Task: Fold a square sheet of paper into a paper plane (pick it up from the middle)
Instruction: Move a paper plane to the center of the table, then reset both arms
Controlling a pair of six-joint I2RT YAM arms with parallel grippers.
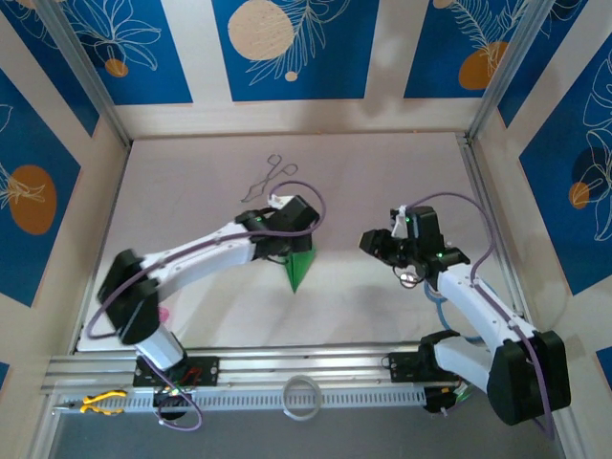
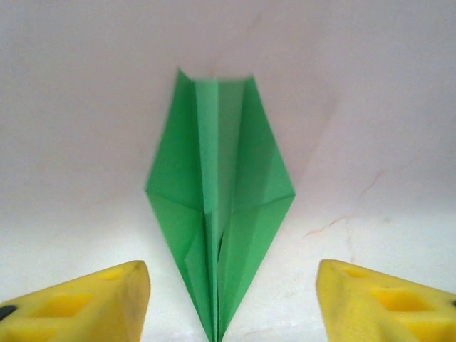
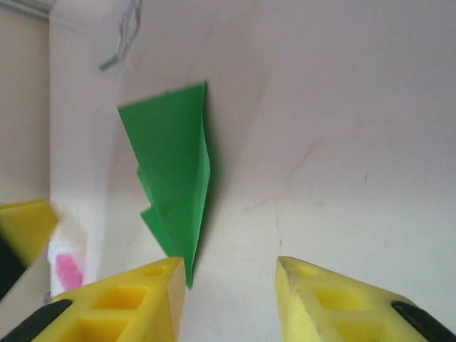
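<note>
Closest to you in the left wrist view are the yellow fingertips of the left jaws, spread wide in the bottom corners and holding nothing. The paper plane lies flat on the white surface between them, nose at the bottom edge, tail toward the top, touching neither tip. In the right wrist view your right jaws are also spread and empty; the plane's nose sits just beside the lower-left fingertip. From above, the plane lies mid-frame, with the forceps well above it.
</note>
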